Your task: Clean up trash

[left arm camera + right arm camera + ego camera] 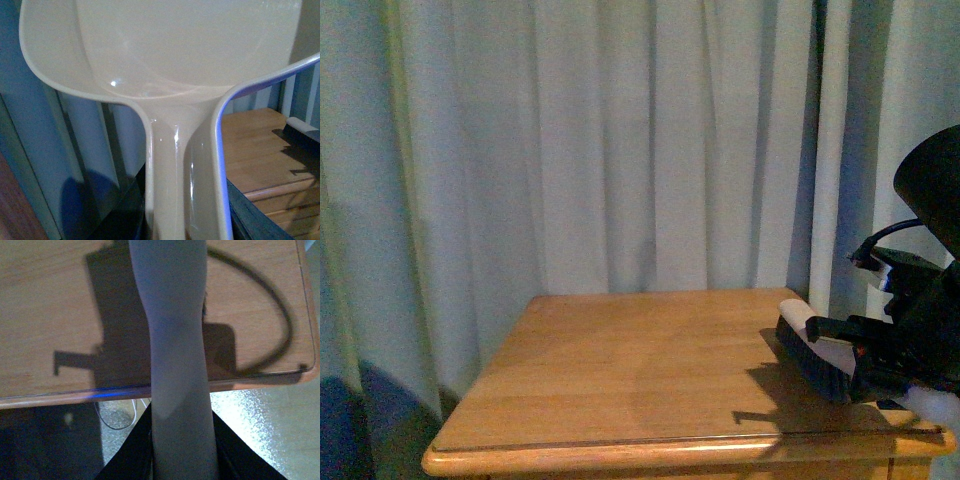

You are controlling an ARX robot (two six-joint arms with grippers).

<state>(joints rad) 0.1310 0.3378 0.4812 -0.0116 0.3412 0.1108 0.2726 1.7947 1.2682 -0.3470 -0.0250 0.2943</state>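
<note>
A cream dustpan (185, 60) fills the left wrist view, its handle running down between the dark fingers of my left gripper (185, 225), which is shut on it. In the front view my right gripper (880, 355) is at the table's right edge, shut on a brush (815, 350) with a pale back and dark bristles resting on the wood. The right wrist view shows the brush handle (177, 365) reaching from that gripper (182, 460) over the table edge. The brush (302, 132) also shows beyond the dustpan. The trash is out of view. My left gripper is outside the front view.
The wooden table (620, 370) has a rounded front rim and stands before pale curtains (620, 140). A speckled floor (260, 420) and a thin cable (117, 417) lie below the table's edge (60, 395). The table's corner (255, 150) lies right of the dustpan.
</note>
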